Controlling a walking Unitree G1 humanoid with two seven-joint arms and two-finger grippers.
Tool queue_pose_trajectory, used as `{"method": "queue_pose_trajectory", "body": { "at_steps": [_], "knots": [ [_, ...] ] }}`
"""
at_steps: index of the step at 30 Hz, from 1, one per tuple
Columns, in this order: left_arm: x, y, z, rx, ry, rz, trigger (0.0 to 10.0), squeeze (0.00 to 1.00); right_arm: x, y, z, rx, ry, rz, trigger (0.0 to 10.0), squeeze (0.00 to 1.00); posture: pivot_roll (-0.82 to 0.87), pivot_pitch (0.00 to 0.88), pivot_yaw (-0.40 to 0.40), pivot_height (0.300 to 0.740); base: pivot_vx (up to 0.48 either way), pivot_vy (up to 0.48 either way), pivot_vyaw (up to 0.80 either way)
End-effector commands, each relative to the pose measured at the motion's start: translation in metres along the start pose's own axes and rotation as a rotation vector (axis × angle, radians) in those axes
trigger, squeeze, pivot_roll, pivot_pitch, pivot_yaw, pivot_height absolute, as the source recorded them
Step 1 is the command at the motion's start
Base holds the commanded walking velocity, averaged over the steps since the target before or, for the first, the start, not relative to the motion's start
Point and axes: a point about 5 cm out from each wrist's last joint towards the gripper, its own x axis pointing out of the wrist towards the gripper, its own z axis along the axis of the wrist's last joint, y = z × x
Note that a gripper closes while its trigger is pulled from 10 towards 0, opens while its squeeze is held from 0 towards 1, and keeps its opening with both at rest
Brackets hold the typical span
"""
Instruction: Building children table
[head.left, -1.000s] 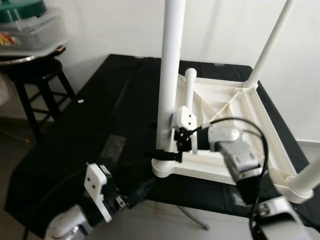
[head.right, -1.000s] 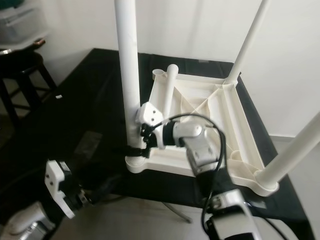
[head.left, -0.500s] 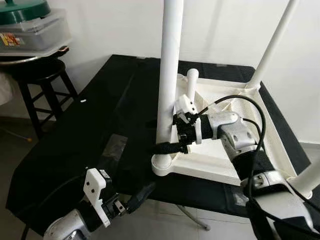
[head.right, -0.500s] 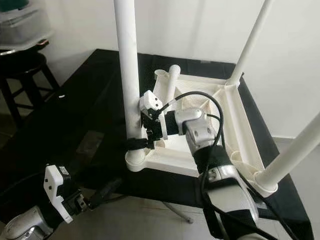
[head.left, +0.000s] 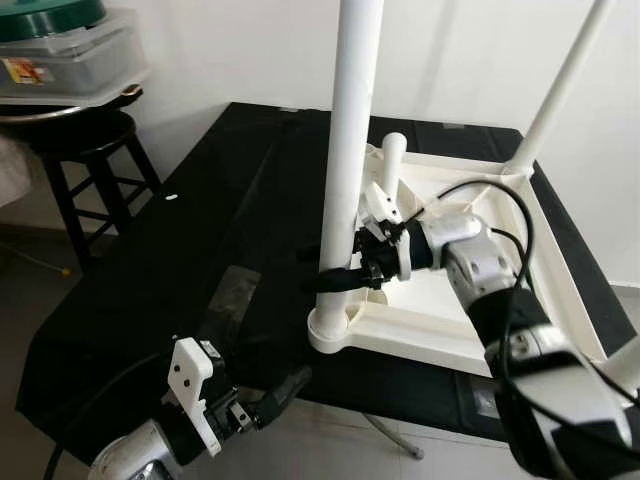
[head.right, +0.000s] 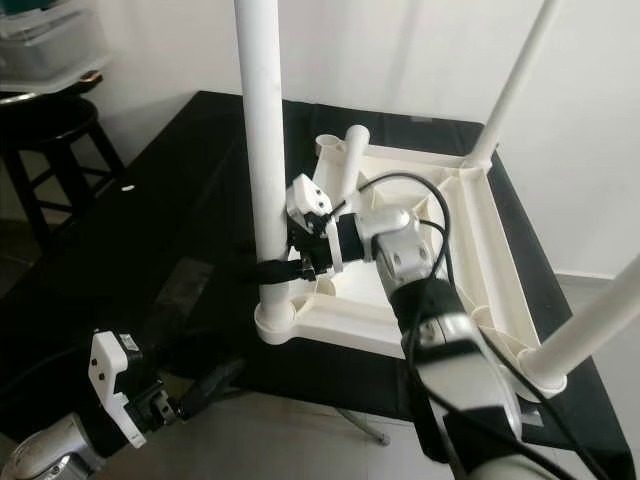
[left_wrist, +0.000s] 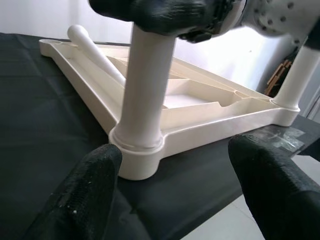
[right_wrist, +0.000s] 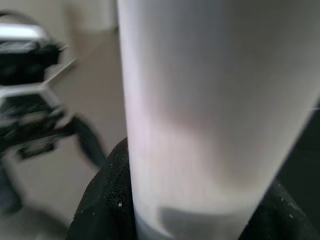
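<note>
A black-covered work table (head.left: 150, 300) carries the white plastic children's table top (head.left: 470, 250), which lies upside down with its ribbed underside facing up. Three white legs stand upright in corner sockets: the near-left leg (head.left: 350, 140) rises from the socket (head.left: 335, 330) at the corner closest to the robot, the far-right leg (head.left: 560, 90) slants up from the far corner, and the near-right leg (head.left: 625, 360) shows at the right edge of the head views. A fourth, loose leg (head.left: 388, 165) lies tilted inside the frame, pointing toward the empty far-left corner.

To the robot's left, beside the table, a dark wooden stool (head.left: 95, 160) supports a clear storage box (head.left: 70, 65) with a green lid (head.left: 50, 15).

The right arm (head.left: 500, 310) reaches from the lower right across the table top to the near-left leg. The right gripper (head.left: 345, 270) is clenched around this leg partway up its shaft, well above the socket, with one black finger wrapped across the front; in the right wrist view the white shaft (right_wrist: 215, 115) sits between the black fingers (right_wrist: 105, 200), pressed against them.

The left arm (head.left: 130, 460) stays low off the near edge of the table. The left gripper (head.left: 275, 395) is released and grasps nothing; in the left wrist view its two black fingertips (left_wrist: 85, 190) stand well apart, aimed at the socket (left_wrist: 137, 160) of the near-left leg without touching it.
</note>
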Motion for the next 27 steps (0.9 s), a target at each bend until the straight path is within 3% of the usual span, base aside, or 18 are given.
{"method": "queue_pose_trajectory", "body": {
  "at_steps": [1,2,4,5,6,8,10,11,13,14,15,22,27],
  "knots": [
    [0.0,-0.001,-0.002,-0.004,0.01,-0.005,10.0,0.0,0.009,0.009,-0.004,-0.003,0.018,-0.186,0.0,0.0,0.03,0.137,-0.053,0.74,0.0,0.0,0.0],
    [-0.001,0.0,-0.002,-0.004,0.008,-0.004,10.0,0.0,0.016,0.019,-0.015,0.045,0.041,-0.293,0.0,0.0,0.02,0.131,-0.051,0.74,0.0,0.0,0.0],
    [-0.001,0.0,-0.002,-0.004,0.008,-0.004,10.0,0.0,0.016,0.019,-0.015,0.045,0.041,-0.293,0.0,0.0,0.02,0.131,-0.051,0.74,0.0,0.0,0.0],
    [-0.001,0.001,-0.002,-0.004,0.007,-0.002,10.0,0.0,0.021,0.029,-0.024,0.074,0.068,-0.428,0.0,0.0,0.02,0.131,-0.051,0.74,0.0,0.0,0.0],
    [-0.001,0.001,-0.002,-0.004,0.007,-0.002,10.0,0.0,0.021,0.029,-0.024,0.074,0.068,-0.428,0.0,0.0,0.02,0.131,-0.051,0.74,0.0,0.0,0.0],
    [0.0,0.004,-0.004,-0.002,0.011,-0.005,10.0,0.0,0.036,0.058,-0.045,0.195,0.059,-0.71,0.0,0.0,0.01,0.104,-0.026,0.74,0.0,0.0,0.0],
    [0.001,0.005,-0.004,0.0,0.013,-0.008,10.0,0.0,0.041,0.066,-0.049,0.226,0.052,-0.761,0.0,0.0,0.01,0.104,-0.026,0.74,0.0,0.0,0.0],
    [0.001,0.007,-0.005,0.002,0.017,-0.011,10.0,0.0,0.047,0.066,-0.05,0.238,0.026,-0.775,10.0,0.0,0.01,0.094,-0.027,0.74,0.0,0.0,0.0],
    [0.002,0.008,-0.006,0.003,0.02,-0.011,10.0,0.0,0.052,0.064,-0.047,0.235,-0.004,-0.744,10.0,0.0,0.01,0.085,-0.03,0.74,0.0,0.0,0.0],
    [0.002,0.009,-0.007,0.004,0.021,-0.011,10.0,0.0,0.056,0.065,-0.043,0.235,-0.029,-0.712,10.0,0.05,0.01,0.083,-0.032,0.74,0.0,0.0,0.0],
    [0.003,0.01,-0.008,0.007,0.02,-0.001,10.0,0.0,0.06,0.067,-0.039,0.238,-0.068,-0.665,10.0,1.0,0.01,0.074,-0.04,0.74,0.0,0.0,0.0],
    [0.002,0.017,-0.009,0.022,0.014,0.069,10.0,0.0,0.054,0.077,-0.031,0.191,-0.118,-0.634,10.0,1.0,0.01,0.05,-0.045,0.74,0.0,0.0,0.0],
    [-0.002,0.027,-0.01,0.049,0.032,0.181,10.0,0.0,0.031,0.09,-0.038,0.114,-0.065,-0.698,10.0,1.0,-0.01,0.036,-0.042,0.74,0.0,0.0,0.0]
  ]
}}
